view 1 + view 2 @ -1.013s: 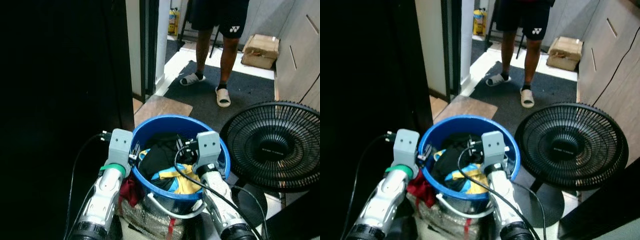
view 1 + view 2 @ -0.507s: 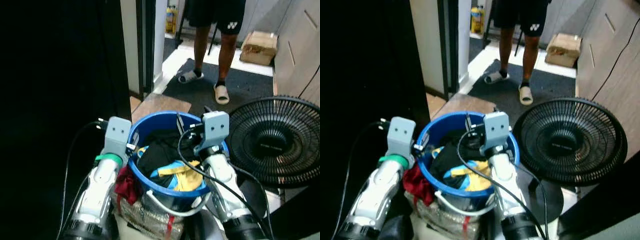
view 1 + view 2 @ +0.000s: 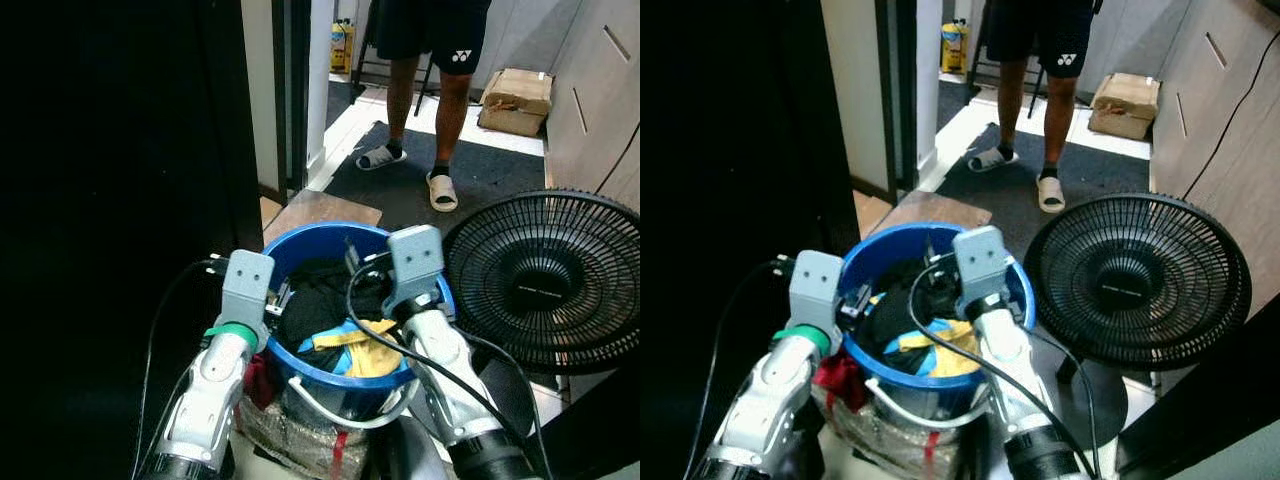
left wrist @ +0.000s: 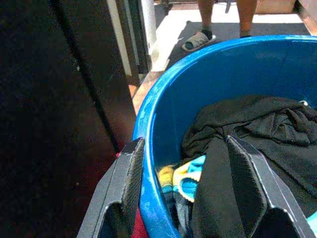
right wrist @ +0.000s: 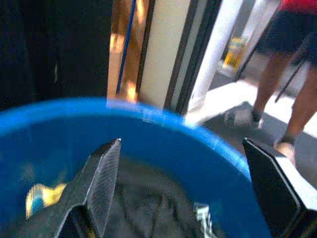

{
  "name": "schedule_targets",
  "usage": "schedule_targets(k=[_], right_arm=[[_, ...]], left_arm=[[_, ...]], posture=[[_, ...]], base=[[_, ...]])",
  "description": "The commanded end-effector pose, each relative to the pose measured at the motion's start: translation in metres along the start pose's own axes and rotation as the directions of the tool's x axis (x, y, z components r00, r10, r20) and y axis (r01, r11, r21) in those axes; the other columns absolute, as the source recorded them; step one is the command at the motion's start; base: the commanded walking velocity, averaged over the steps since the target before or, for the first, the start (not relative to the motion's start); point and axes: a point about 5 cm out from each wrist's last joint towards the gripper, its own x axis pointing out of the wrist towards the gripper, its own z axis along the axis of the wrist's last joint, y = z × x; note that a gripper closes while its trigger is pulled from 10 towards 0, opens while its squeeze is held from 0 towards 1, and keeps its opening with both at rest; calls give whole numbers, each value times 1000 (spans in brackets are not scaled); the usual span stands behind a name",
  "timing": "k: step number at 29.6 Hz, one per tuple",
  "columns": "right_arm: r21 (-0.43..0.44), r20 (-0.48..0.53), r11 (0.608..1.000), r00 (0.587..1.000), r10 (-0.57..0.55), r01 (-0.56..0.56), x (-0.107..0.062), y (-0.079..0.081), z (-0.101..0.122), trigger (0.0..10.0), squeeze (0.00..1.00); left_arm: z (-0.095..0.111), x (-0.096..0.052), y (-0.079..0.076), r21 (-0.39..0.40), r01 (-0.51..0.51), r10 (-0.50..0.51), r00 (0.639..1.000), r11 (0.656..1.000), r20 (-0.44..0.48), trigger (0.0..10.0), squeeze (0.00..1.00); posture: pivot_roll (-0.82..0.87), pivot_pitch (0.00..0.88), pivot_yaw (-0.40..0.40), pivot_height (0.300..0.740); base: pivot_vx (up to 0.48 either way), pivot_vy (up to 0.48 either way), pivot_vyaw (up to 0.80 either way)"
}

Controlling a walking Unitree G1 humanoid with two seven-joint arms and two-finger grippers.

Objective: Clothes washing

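and the right pincer (image 5: 181,193) has risen a little over the blue bucket (image 3: 300,245), fingers spread wide above the dark clothes (image 3: 320,295). left pincer (image 4: 190,191) straddles the rim, also open, gripping nothing. bucket sits beside the fan (image 3: 545,280); the carry looks not yet secured.

A black floor fan (image 3: 545,283) stands at right, its round grille tilted upward; beyond it a person (image 3: 430,60) in dark shorts and pale slippers stands on a dark mat (image 3: 470,180); a cardboard box (image 3: 515,100) rests far right; a yellow bottle (image 3: 343,45) sits past the doorway.
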Motion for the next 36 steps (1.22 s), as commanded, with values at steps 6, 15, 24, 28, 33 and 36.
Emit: schedule_targets(k=[6,15,24,28,33,36], right_arm=[[53,-170,997,983,67,-58,9,-2,-19,10000,0],[229,-339,957,906,252,-180,0,23,-57,10000,0],[388,-391,868,798,459,-310,-16,49,-80,10000,0],[254,-498,919,774,392,-302,-27,48,-100,10000,0],[226,-560,955,777,287,-191,-31,36,-111,10000,0],[201,-594,969,769,237,-143,-34,27,-117,10000,0]], left_arm=[[-24,-3,-1,-9,-17,16,992,1000,-122,10000,0],[-26,-5,0,-14,-38,35,991,999,-131,10000,0],[-27,-8,3,-11,-49,47,989,999,-143,10000,0],[-28,-10,4,-8,-57,55,988,998,-147,10000,0],[-29,-11,4,-8,-59,57,987,998,-150,10000,0],[-29,-11,3,-7,-56,54,987,998,-153,10000,0]], posture=[[120,45,15,505],[139,59,4,505],[153,72,2,505],[156,77,-3,505],[152,79,-2,505],[148,81,3,505]], base=[[0,0,0],[0,0,0],[0,0,0],[0,0,0],[0,0,0],[0,0,0]])
